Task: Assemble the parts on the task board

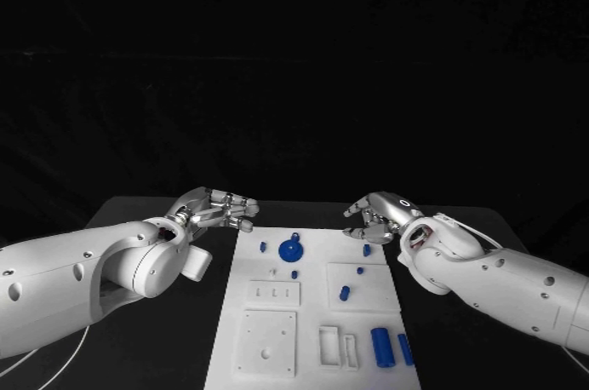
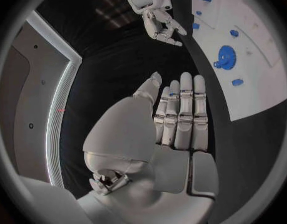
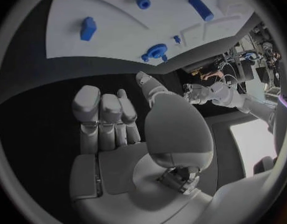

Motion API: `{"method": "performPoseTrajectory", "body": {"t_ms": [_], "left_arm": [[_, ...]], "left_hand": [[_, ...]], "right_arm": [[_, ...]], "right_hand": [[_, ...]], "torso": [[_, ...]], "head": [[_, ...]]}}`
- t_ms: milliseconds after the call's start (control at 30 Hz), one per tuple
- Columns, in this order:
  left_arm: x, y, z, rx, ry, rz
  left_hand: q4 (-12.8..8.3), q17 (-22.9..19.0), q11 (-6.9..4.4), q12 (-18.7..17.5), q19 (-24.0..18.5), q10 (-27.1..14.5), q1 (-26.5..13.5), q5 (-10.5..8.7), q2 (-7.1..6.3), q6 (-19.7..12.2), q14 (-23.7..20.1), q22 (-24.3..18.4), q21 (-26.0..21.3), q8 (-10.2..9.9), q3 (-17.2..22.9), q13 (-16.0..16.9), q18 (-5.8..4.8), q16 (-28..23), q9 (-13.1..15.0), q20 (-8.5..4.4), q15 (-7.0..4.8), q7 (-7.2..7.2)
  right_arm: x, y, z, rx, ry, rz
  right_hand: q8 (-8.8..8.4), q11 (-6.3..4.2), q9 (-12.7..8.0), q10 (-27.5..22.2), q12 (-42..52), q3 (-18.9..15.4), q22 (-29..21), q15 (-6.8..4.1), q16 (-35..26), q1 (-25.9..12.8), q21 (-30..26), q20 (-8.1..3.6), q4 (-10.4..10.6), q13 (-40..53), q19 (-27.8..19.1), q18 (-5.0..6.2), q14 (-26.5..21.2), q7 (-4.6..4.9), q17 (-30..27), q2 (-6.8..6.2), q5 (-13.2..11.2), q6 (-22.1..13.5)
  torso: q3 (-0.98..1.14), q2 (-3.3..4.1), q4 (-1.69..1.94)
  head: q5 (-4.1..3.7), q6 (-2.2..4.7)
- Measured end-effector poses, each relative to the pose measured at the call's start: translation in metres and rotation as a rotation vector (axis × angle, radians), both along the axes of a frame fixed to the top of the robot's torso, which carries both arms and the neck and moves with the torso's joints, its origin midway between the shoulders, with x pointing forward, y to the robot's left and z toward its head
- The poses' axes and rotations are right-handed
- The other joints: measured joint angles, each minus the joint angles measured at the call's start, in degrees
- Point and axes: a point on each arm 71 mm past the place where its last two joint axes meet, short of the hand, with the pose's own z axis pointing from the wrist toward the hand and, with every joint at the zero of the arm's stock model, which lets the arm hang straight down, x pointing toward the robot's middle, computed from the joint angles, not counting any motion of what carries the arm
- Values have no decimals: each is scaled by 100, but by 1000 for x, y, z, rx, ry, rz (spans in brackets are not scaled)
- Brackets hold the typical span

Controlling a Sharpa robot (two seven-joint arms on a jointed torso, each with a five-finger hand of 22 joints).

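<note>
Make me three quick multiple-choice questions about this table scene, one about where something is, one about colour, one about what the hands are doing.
1. Where do the robot hands sit?
A. at the board's far end
B. at its near end
C. under the table

2. What colour is the gear?
A. red
B. blue
C. green

3. What do the robot hands hold?
A. a peg each
B. the gear
C. nothing

Answers: A, the left robot hand and right robot hand flank the far end of the task board; B, the gear is blue; C, the wrist views show bare palms.
</note>
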Motion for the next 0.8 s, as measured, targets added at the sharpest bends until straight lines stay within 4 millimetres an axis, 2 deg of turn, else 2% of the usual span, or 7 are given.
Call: {"method": "performPoseTrajectory", "body": {"t_ms": [167, 333, 433, 500, 667, 800], "left_arm": [[1, 1, 0, 1, -1, 3], [2, 2, 0, 2, -2, 6], [3, 2, 0, 3, -2, 7], [3, 2, 0, 3, -3, 7], [3, 3, 0, 4, -3, 8], [4, 3, 0, 4, -3, 8]], "left_hand": [[0, 0, 0, 0, 0, 0, 0, 0, 0, 0, 0, 0, 0, 0, 0, 0, 0, 0, 0, 0, 0, 0], [0, 0, 0, 0, 0, 0, 0, 0, 0, 0, 0, 0, 0, 0, 0, 0, 0, 0, 0, 0, 0, 0], [0, 0, 0, 0, 0, 0, 0, 0, 0, 1, 0, 0, 0, 0, 0, 0, 0, 0, 0, 0, 0, 1], [0, 1, 0, 0, 0, 0, 0, 0, 0, 2, 0, 0, 0, 0, 0, 0, 0, 0, 0, 0, 0, 2], [0, 0, 0, 0, 0, 0, 0, 0, 0, 4, 0, 0, 0, 0, 0, 0, 0, 0, 0, 0, 0, 4], [0, 1, 0, 0, 0, 0, 0, 0, 0, 4, 0, 0, 0, 0, 0, 0, 0, 0, 0, 0, 0, 4]], "right_arm": [[2, -29, -2, 17, 37, -12], [5, -54, -6, 20, 80, -21], [7, -62, -10, 23, 102, -22], [7, -66, -13, 25, 115, -21], [6, -70, -26, 31, 153, -18], [6, -67, -36, 40, 178, -10]], "right_hand": [[0, 0, 0, 1, 0, -423, 0, 0, 0, 245, 0, 0, -143, -8, 0, 0, 0, 1, 30, 102, 216, 0], [0, 0, 0, 1, 0, -651, 0, 0, 0, 268, 0, -1, -198, -16, 0, 0, 0, 12, 62, 126, 217, -11], [0, 0, 0, 1, 0, -809, 0, 0, 0, 286, 0, -1, -186, -16, 1, 0, 0, 14, 72, 144, 217, -67], [0, 30, 0, -29, -27, -912, 0, 19, 0, 309, 0, 19, -158, -25, -19, 0, 18, 49, 78, 121, 165, -104], [0, 31, 0, -32, -27, -1075, 0, 45, 0, 361, 0, 32, -55, -34, -5, 0, -4, 97, 87, 129, -21, -212], [0, 50, 0, -52, -27, -1175, 0, 45, 0, 361, 0, 59, 11, -34, -18, 0, -4, 83, 96, 129, -117, -240]], "torso": [[36, -10, -47], [76, -19, -85], [97, -22, -97], [105, -23, -98], [116, -22, -94], [124, -19, -90]], "head": [[-40, 6], [-81, 8], [-102, 1], [-120, -12], [-147, -33], [-159, -44]]}}
